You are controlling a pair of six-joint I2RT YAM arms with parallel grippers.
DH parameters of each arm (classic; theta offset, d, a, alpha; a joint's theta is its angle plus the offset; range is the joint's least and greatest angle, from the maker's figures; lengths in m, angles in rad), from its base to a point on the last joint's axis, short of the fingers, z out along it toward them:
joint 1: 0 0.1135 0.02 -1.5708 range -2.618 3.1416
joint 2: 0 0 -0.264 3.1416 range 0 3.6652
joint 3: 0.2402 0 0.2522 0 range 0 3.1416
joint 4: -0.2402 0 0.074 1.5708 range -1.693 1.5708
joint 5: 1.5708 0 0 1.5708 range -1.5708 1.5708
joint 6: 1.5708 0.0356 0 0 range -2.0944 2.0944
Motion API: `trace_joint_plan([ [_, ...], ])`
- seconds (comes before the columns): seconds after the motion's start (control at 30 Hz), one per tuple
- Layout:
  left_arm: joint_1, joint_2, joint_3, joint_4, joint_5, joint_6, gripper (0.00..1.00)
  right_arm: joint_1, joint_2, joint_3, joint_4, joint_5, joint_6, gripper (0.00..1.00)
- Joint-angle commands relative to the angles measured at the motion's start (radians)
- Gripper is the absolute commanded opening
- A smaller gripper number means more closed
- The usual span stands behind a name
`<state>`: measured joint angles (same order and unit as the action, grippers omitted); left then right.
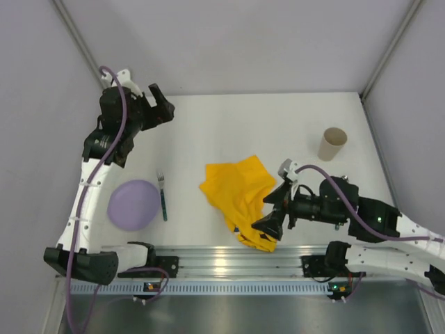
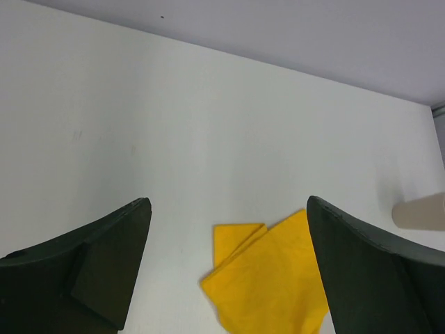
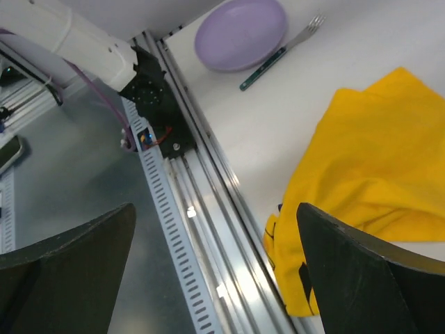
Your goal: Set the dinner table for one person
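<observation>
Over the white surface (image 1: 229, 132), the left claw (image 1: 163, 103) and right claw (image 1: 267, 211) are hanging wide open, gripping nothing, the yellow cloth (image 1: 236, 191) lying just beneath the right one.

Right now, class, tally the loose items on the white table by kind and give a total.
On the dinner table:
purple plate: 1
fork: 1
yellow cloth: 1
tan cup: 1
partly hidden piece of cutlery: 1
Total: 5

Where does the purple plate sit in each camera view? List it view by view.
Top external: purple plate at lower left, just left of the fork.
Left wrist: not in it.
Right wrist: plate at top centre, fork to its right.
Shared landmark: the yellow cloth, visible in all three.
</observation>
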<state>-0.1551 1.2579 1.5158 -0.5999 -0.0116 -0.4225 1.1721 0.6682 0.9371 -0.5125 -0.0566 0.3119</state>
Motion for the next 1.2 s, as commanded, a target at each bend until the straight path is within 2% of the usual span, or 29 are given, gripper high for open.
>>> trace_joint_plan([
  [0.0,-0.037,-0.098,0.035,-0.126,-0.054,-0.009,0.99,0.023,0.074,0.069,-0.031,-0.080,0.062,1.00],
  [0.03,-0.050,-0.118,0.040,-0.129,-0.062,-0.007,0.99,0.040,0.100,0.127,-0.178,-0.025,0.049,1.00],
  [0.07,-0.061,-0.135,0.061,-0.132,-0.077,-0.002,0.99,0.052,0.119,0.241,-0.235,0.098,0.021,1.00],
  [0.13,-0.087,-0.176,0.090,-0.136,-0.131,0.001,0.99,0.066,0.140,0.413,-0.344,0.181,-0.010,1.00],
  [0.2,-0.087,-0.199,0.074,-0.068,-0.114,0.021,0.98,0.066,0.070,0.402,-0.293,0.289,-0.042,1.00],
  [0.23,-0.086,-0.207,0.038,-0.037,-0.111,0.008,0.99,0.066,0.030,0.363,-0.235,0.382,0.016,1.00],
  [0.27,-0.086,-0.221,-0.036,-0.015,-0.107,-0.059,0.99,0.066,-0.013,0.253,-0.238,0.610,0.237,1.00],
  [0.3,-0.081,-0.222,-0.072,0.062,-0.020,-0.062,0.98,0.066,-0.098,0.197,-0.257,0.667,0.331,1.00],
  [0.33,-0.075,-0.215,-0.091,0.083,0.033,-0.064,0.99,0.064,-0.137,0.145,-0.151,0.664,0.319,1.00],
  [0.37,-0.075,-0.169,-0.063,0.069,0.062,-0.094,0.98,0.066,-0.162,0.076,-0.106,0.567,0.255,1.00],
  [0.4,-0.075,-0.140,-0.036,0.011,0.080,-0.110,0.98,0.066,-0.130,0.084,-0.119,0.555,0.257,1.00],
  [0.47,-0.077,-0.063,0.009,-0.056,0.098,-0.130,0.98,0.066,-0.028,0.195,-0.314,0.564,0.288,1.00],
  [0.5,-0.078,-0.046,0.001,-0.095,0.105,-0.139,0.99,0.066,0.093,0.233,-0.433,0.560,0.280,1.00],
  [0.53,-0.084,-0.040,-0.064,-0.078,0.117,-0.136,0.98,0.066,0.152,0.299,-0.481,0.549,0.274,1.00],
  [0.6,-0.131,-0.048,-0.132,-0.049,0.121,-0.131,0.98,0.066,0.279,0.345,-0.532,0.535,0.260,1.00],
  [0.7,-0.198,-0.048,-0.241,-0.021,0.078,-0.142,0.98,0.063,0.346,0.399,-0.491,0.477,0.191,1.00],
  [0.77,-0.279,-0.013,-0.297,-0.018,0.032,-0.148,0.98,0.000,0.370,0.427,-0.431,0.392,0.143,1.00],
  [0.8,-0.325,0.001,-0.311,-0.021,0.021,-0.150,0.98,-0.122,0.420,0.440,-0.423,0.338,0.133,1.00],
  [0.83,-0.342,0.035,-0.331,-0.021,0.010,-0.156,0.98,-0.197,0.457,0.465,-0.423,0.192,0.115,1.00],
  [0.9,-0.366,0.066,-0.348,-0.014,-0.027,-0.170,0.98,-0.370,0.562,0.476,-0.408,0.095,0.095,1.00],
  [1.1,-0.374,0.176,-0.365,0.046,-0.049,-0.174,0.98,-0.630,0.858,0.566,-0.333,-0.089,0.015,1.00],
  [1.17,-0.373,0.248,-0.326,0.035,-0.070,-0.145,0.98,-0.666,0.972,0.638,-0.331,-0.135,0.015,0.98],
])
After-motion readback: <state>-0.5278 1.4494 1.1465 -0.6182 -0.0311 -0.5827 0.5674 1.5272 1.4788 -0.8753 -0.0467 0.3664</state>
